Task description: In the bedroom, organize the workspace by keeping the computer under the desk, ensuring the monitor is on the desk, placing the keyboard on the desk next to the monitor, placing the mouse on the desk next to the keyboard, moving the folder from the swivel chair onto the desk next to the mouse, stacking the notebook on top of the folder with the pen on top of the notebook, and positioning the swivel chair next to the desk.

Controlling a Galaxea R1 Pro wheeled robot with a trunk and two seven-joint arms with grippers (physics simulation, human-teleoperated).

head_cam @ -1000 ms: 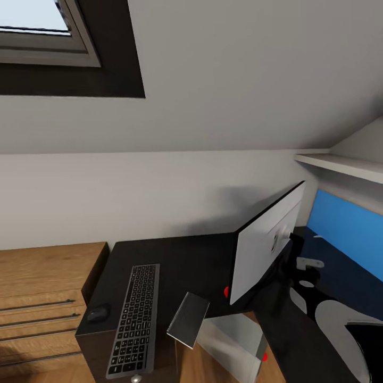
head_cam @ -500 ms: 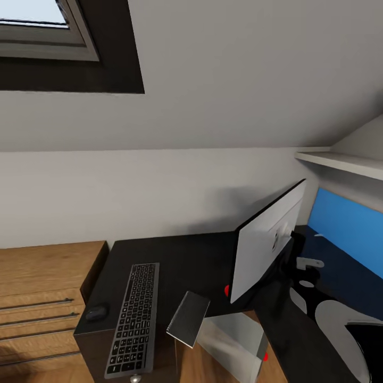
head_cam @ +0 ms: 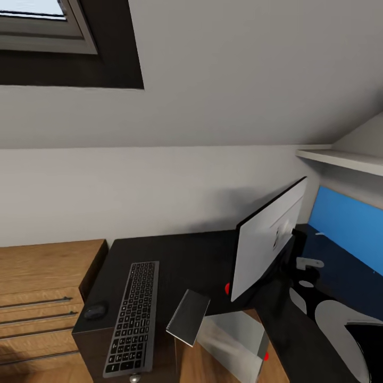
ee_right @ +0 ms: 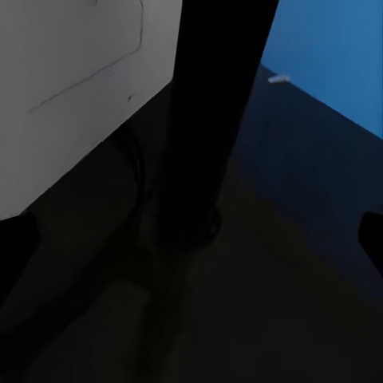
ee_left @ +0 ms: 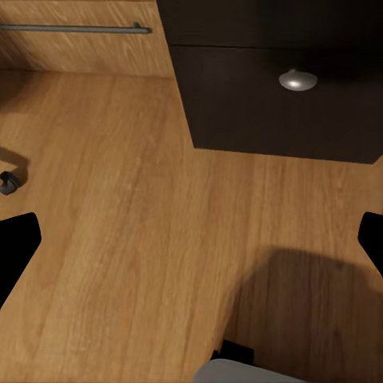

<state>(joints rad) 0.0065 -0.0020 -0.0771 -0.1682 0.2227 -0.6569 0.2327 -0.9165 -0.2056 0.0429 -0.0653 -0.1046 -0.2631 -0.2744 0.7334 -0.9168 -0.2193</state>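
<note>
Black desk (head_cam: 197, 260) is already carrying keyboard (head_cam: 133, 318), mouse (head_cam: 94, 310) at its left edge, and monitor (head_cam: 268, 242); folder is still being awaited; claw states cannot be told.

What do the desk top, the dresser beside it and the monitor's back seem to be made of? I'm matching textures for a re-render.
The desk top looks like glossy black lacquer or laminate, since it mirrors the blue panel. The dresser looks like light oak with visible grain and metal bar handles. The monitor back looks like matte silver-white plastic or metal; which one is open.
</note>
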